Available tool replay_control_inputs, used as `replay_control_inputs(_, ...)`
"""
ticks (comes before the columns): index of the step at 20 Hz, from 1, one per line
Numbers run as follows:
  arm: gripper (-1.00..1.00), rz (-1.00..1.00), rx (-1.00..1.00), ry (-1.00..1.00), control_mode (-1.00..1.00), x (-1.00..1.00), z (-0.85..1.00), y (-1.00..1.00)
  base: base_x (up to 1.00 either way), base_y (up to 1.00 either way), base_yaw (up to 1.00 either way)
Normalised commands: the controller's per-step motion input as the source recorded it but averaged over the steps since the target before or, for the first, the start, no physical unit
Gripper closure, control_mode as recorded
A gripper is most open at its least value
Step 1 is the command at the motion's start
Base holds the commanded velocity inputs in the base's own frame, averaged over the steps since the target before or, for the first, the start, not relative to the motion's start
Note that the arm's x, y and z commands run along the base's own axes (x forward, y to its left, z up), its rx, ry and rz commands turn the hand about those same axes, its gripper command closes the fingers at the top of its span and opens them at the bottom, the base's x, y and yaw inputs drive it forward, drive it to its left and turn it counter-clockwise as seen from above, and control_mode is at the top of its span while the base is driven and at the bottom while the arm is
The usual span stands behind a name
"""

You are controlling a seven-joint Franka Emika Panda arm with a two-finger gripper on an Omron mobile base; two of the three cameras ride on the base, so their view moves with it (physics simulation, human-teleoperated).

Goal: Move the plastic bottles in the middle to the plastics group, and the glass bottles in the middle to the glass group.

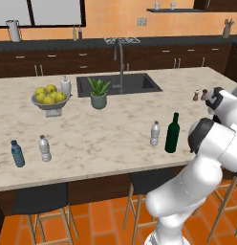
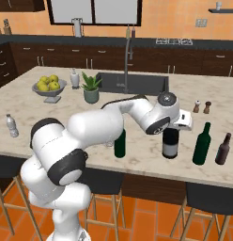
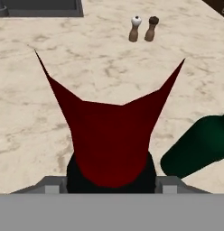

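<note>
Between the gripper (image 3: 111, 182) fingers, the red foil neck of the black wine bottle (image 2: 170, 143) is seen clamped; the bottle stands on the marble counter (image 2: 137, 141). Just beside it a dark green glass bottle (image 2: 201, 144) is seen, with salt and pepper shakers (image 3: 143, 28) beyond.

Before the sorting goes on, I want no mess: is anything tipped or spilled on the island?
Nothing stands out. The bottles in view stand upright: the black wine bottle at the gripper, the green bottles, the clear bottle. No spill shows.
</note>
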Motion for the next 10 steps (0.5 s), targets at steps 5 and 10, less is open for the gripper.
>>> replay_control_inputs(5, 1.0, -0.02, 0.0, -0.02, -1.0, 0.0, -0.04, -0.29, 0.0, 0.0, 0.0)
replay_control_inputs(10, 1.0, 0.0, 0.0, -0.07, -1.0, 0.0, -0.17, 0.0, 0.0, 0.0, 0.0)
